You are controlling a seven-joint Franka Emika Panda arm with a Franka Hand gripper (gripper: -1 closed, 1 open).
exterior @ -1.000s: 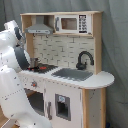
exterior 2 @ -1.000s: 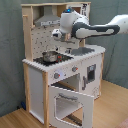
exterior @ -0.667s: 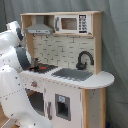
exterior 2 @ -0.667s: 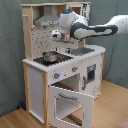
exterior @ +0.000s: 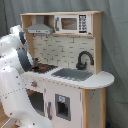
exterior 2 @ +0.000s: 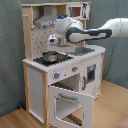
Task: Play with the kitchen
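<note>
Kitchen point(exterior 2: 60, 75): toy set of pale wood and white panels, standing on a wooden floor point(exterior 2: 112, 107) before a grey curtain point(exterior: 115, 45); seen in both exterior views.
Worktop point(exterior: 102, 79): pale, with a rounded end at the first exterior view's right.
Sink point(exterior: 72, 74): grey basin sunk near the middle of the worktop, black curved faucet point(exterior: 84, 59) at the back edge just behind it.
Stove point(exterior 2: 59, 57): dark plate with red rings at the worktop end furthest from the rounded end.
Pot point(exterior 2: 49, 56): small, metal, sitting on the stove near the front edge.
Hood point(exterior: 40, 29): grey, hung above the stove.
Microwave point(exterior: 72, 23): white, built into the upper shelf beside the hood.
Back wall: white tile pattern point(exterior: 55, 50) in the first exterior view, pegboard point(exterior 2: 35, 42) in the second exterior view.
Oven door point(exterior 2: 70, 102): swung open and hanging forward below the stove in the second exterior view.
Arm point(exterior 2: 95, 32): white, reaching across above the worktop from the second exterior view's right.
Gripper point(exterior 2: 53, 44): just above the pot, not clearly touching it.
Fingers: wide open.
</note>
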